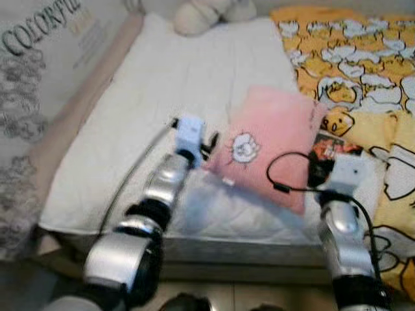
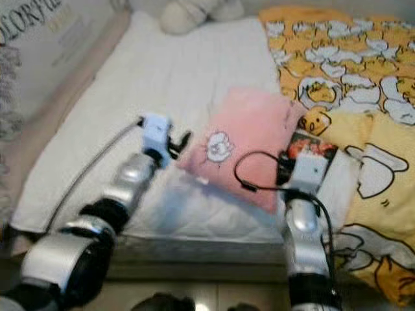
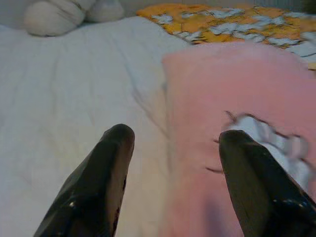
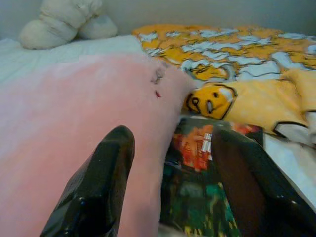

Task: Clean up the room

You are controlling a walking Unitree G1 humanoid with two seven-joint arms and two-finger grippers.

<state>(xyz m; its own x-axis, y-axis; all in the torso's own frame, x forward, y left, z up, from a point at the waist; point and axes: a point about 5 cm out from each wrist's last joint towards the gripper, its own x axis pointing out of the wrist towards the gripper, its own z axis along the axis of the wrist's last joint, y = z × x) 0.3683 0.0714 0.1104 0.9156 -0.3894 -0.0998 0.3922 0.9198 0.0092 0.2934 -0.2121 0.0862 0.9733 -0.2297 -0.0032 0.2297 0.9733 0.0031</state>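
- We face the bed [image 1: 162, 84], its white quilted cover taking up most of the head views, with a printed wall panel [image 1: 39, 71] along our left.
- The yellow duck-print blanket [image 1: 350, 58] lies bunched over the bed's right side, running from the far edge down past our right arm.
- The pink pillow [image 1: 272, 142] lies flat on the cover near the bed's front edge, between the two arms. Its long axis runs diagonally, from the near side toward the far side, and the far-right corner touches the blanket. The sheep patch [image 1: 245, 148] sits toward its left half.
- A pale plush toy [image 1: 201, 16] rests at the far edge of the bed, well apart from both arms.
- A dark printed packet [image 4: 197, 173] lies just beside the pillow's right edge, between pillow and blanket.
- The left claw [image 3: 173, 163] is spread; one finger hangs over the white cover and the other over the pillow, so the pillow's left edge lies between them.
- The right claw [image 4: 173, 163] is also spread, straddling the seam between the pillow's right edge and the packet.
- We judge both arms about equally near the pillow, one at each of its sides. A two-arm lift would suit it; the right claw is the nearer one for the packet.
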